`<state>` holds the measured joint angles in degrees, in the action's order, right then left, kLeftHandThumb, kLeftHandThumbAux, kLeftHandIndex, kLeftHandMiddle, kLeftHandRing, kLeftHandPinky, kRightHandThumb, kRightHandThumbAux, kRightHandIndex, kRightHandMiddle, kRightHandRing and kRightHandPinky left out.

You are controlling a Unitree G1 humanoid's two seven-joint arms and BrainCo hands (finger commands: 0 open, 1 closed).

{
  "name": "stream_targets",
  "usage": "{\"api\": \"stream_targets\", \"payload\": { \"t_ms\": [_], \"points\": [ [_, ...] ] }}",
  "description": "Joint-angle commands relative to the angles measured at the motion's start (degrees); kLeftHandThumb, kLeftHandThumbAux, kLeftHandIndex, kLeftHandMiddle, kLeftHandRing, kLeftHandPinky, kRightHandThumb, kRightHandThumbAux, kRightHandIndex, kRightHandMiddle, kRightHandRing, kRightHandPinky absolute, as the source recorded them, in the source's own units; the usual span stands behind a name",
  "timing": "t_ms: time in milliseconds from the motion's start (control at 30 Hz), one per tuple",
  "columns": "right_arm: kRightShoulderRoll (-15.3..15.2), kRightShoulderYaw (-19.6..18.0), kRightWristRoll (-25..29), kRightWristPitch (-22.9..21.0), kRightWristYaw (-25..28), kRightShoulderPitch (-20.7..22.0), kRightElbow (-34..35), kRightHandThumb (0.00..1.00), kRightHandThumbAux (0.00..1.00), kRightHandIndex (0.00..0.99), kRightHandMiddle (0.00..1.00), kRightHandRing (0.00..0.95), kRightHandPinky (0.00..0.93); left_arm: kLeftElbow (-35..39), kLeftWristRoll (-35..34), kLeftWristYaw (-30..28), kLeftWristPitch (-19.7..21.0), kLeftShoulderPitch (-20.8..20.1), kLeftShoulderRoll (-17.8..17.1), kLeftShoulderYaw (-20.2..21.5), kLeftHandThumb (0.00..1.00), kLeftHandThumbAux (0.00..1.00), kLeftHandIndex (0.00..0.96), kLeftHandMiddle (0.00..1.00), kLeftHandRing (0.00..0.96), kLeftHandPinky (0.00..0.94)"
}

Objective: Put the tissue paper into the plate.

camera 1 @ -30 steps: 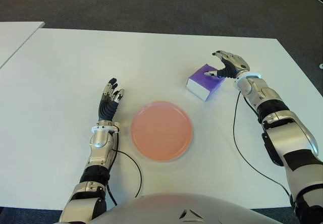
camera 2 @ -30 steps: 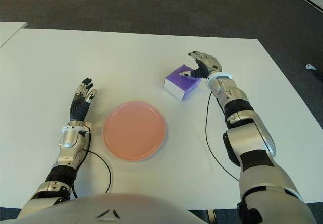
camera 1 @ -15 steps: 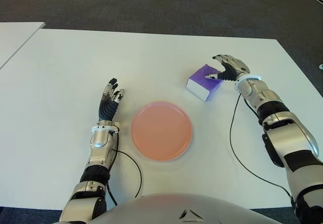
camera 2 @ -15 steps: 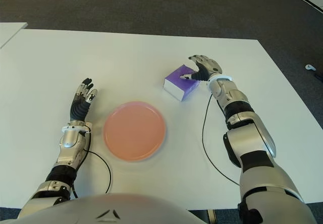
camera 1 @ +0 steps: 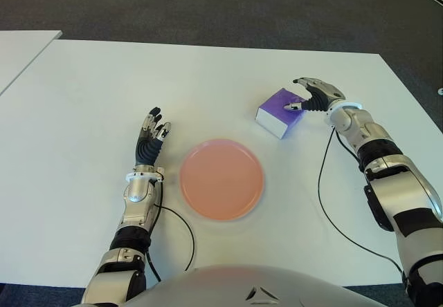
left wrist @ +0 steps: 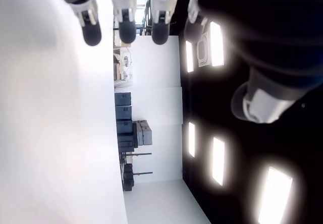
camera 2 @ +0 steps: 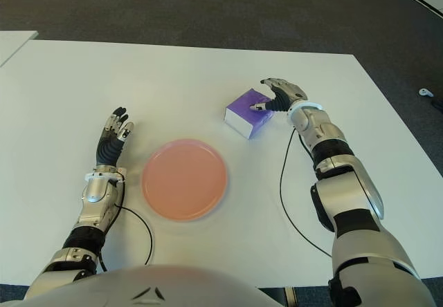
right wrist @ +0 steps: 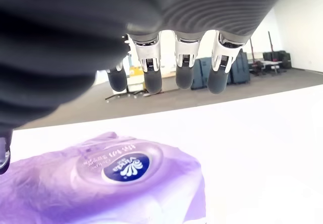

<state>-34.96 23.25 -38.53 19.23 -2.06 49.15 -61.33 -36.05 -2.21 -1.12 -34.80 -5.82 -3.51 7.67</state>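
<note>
A purple tissue pack (camera 1: 280, 111) lies on the white table (camera 1: 104, 86), to the back right of the round pink plate (camera 1: 221, 179), which holds nothing. My right hand (camera 1: 302, 94) hovers at the pack's right end and is open. Its thumb tip is close to the pack's top. In the right wrist view its four fingers (right wrist: 184, 67) stretch out above the tissue pack (right wrist: 101, 183) without touching it. My left hand (camera 1: 151, 135) shows just left of the plate, idle, with straight, relaxed fingers holding nothing.
A black cable (camera 1: 322, 182) trails from my right wrist across the table toward my body. Another cable (camera 1: 185, 234) loops beside my left forearm. A second white table (camera 1: 21, 51) stands at the far left. Dark carpet lies beyond the far edge.
My right hand has sunk slightly toward the pack's right end, with the arm shifting a little right. The pack, plate and left hand have stayed put.
</note>
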Motion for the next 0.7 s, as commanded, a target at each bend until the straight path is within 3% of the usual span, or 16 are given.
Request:
{"api": "stream_targets", "payload": {
  "t_ms": [33, 300, 700],
  "points": [
    [-0.56, -0.59, 1.32, -0.76, 2.07, -2.11, 1.88, 0.335, 0.402, 0.000, 0.000, 0.000, 0.007, -2.85, -0.04, -0.61, 1.76, 2.35, 0.54, -0.45, 0.000, 0.505, 0.000, 0.000, 0.000, 0.000],
    [-1.17, -1.46, 2.15, -0.89, 4.44, -3.60, 4.92, 0.331, 0.422, 0.000, 0.000, 0.000, 0.072, -2.59, 0.11, -0.55, 1.58, 2.46, 0.53, -0.57, 0.000, 0.500, 0.000, 0.000, 0.000, 0.000],
    [-1.40, -2.61, 3.26, -0.82, 5.69, -5.00, 6.62, 0.318, 0.412, 0.000, 0.000, 0.000, 0.078, -2.46, 0.15, -0.39, 1.79, 2.55, 0.57, -0.57, 0.000, 0.498, 0.000, 0.000, 0.000, 0.000]
  ]
}}
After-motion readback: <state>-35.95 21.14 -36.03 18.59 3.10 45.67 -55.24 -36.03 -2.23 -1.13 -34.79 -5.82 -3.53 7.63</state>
